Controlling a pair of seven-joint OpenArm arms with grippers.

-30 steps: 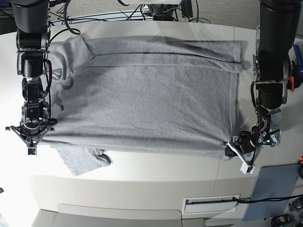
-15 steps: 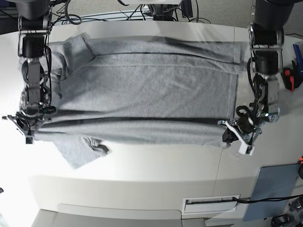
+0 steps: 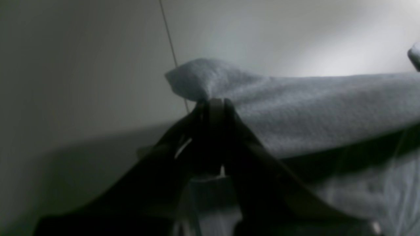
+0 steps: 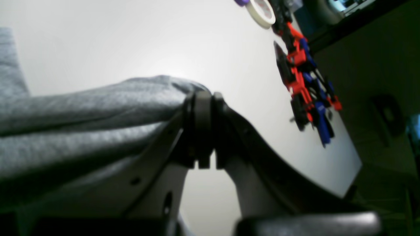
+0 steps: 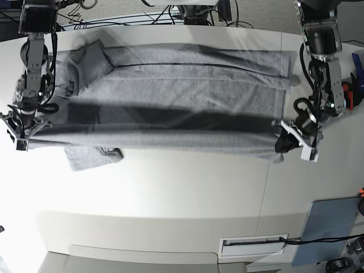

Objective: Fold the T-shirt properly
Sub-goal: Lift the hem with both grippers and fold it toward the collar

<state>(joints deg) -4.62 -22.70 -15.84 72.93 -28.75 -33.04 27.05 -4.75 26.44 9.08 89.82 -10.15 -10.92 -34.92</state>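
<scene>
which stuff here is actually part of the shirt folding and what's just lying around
Part of the job:
- T-shirt, grey, its near edge lifted off the table
- left tool, shut on the T-shirt's edge
- right tool, shut on the T-shirt's edge

Just lying about:
- red and blue clamps
- roll of tape
- grey pad
- cables

2 black jointed arms carried looping black cables; each ended in dark curved fingers (image 4: 197,124).
</scene>
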